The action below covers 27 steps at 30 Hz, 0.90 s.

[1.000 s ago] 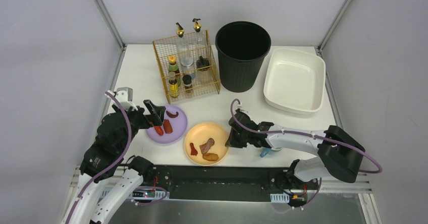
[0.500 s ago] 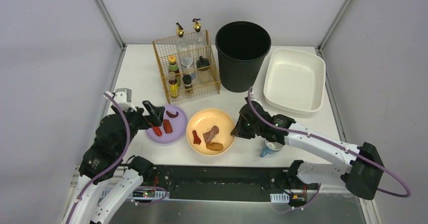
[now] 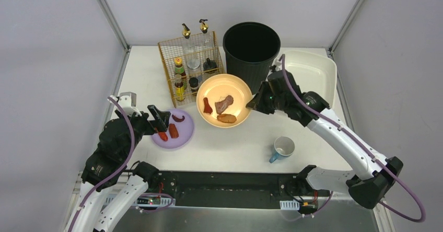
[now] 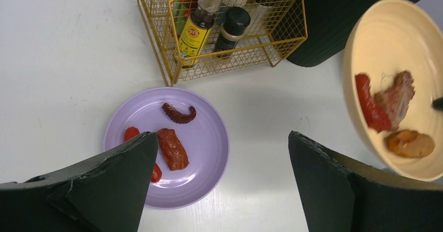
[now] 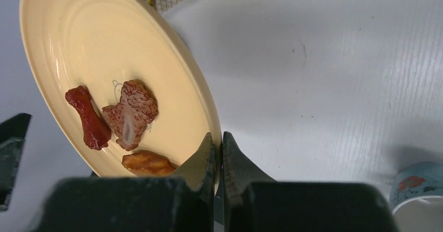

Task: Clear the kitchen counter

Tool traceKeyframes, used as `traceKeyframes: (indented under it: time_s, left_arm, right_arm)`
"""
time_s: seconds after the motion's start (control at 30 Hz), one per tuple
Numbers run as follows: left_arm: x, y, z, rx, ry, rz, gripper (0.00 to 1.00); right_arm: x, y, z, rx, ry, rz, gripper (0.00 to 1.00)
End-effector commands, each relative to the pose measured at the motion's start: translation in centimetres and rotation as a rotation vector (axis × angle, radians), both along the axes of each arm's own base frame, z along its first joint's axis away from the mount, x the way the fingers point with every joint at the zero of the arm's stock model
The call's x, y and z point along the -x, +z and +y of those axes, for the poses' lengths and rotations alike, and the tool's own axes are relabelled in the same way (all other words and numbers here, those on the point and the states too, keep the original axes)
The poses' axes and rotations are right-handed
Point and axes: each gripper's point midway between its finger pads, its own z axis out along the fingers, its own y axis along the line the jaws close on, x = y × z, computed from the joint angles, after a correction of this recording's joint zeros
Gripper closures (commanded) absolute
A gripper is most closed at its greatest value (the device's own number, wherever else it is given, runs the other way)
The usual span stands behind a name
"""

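Observation:
My right gripper is shut on the rim of a yellow plate and holds it in the air in front of the black bin. The plate carries three food scraps and also shows in the left wrist view. A purple plate with three food pieces lies on the white kitchen counter. My left gripper is open and empty, hovering over the purple plate's back left edge.
A gold wire rack of bottles stands at the back left. A white tub sits at the back right. A mug stands near the front right.
My right gripper has lifted the yellow plate off the counter and carried it back toward the black bin. The left arm has barely moved.

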Motion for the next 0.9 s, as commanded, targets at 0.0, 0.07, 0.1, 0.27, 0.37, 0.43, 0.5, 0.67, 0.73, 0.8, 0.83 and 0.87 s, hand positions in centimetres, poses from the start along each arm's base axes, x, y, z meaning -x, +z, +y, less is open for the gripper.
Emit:
traceKeyframes:
  time_s: [0.0,0.07,0.1,0.27,0.37,0.43,0.5,0.67,0.73,0.8,0.83,0.87]
  left_arm:
    - [-0.2,0.3,0.4,-0.002,0.02,-0.017,0.0]
    - [-0.2,0.3,0.3,-0.002,0.018,-0.016,0.0]
    - [-0.2,0.2,0.3,-0.003,0.016,-0.013,0.0]
    - [-0.2,0.3,0.3,-0.001,0.016,-0.017,0.0]
    - [-0.2,0.3,0.3,-0.001,0.018,-0.017,0.0]
    - [-0.2,0.2,0.2,0.001,0.013,-0.015,0.0]
    - [-0.2,0.1,0.1,0.0,0.008,-0.009,0.0]
    - [-0.3,-0.1,-0.2,0.001,-0.006,0.001,0.0]
    - [-0.3,-0.2,-0.3,0.002,-0.011,0.007,0.0]
    - [-0.4,-0.2,-0.4,0.003,-0.014,0.012,0.0]
    - [-0.4,-0.3,-0.5,0.003,-0.016,0.015,0.0]
    - [-0.4,-0.3,-0.5,0.003,-0.019,0.017,0.0]
  right_arm:
    - [-2.2,4.7,0.0,-0.062,0.006,-0.051,1.0]
    - [-3.5,6.5,-0.2,-0.075,-0.006,-0.067,1.0]
    - [-4.2,6.9,-0.2,-0.075,-0.011,-0.061,1.0]
    - [-8.0,9.3,-0.7,-0.093,-0.049,-0.057,1.0]
    - [-10.5,10.7,-1.4,-0.13,-0.091,-0.054,1.0]
    - [-12.1,11.4,-1.7,-0.141,-0.116,-0.051,1.0]
    - [-13.8,12.0,-2.1,-0.149,-0.144,-0.05,1.0]
    - [-17.5,12.9,-3.2,-0.167,-0.239,-0.073,1.0]
    - [-19.1,13.6,-3.8,-0.179,-0.275,-0.087,1.0]
    - [-20.6,13.4,-4.7,-0.183,-0.317,-0.081,1.0]
    - [-21.3,13.4,-5.1,-0.186,-0.336,-0.08,1.0]
    - [-22.3,13.1,-5.7,-0.187,-0.361,-0.075,1.0]
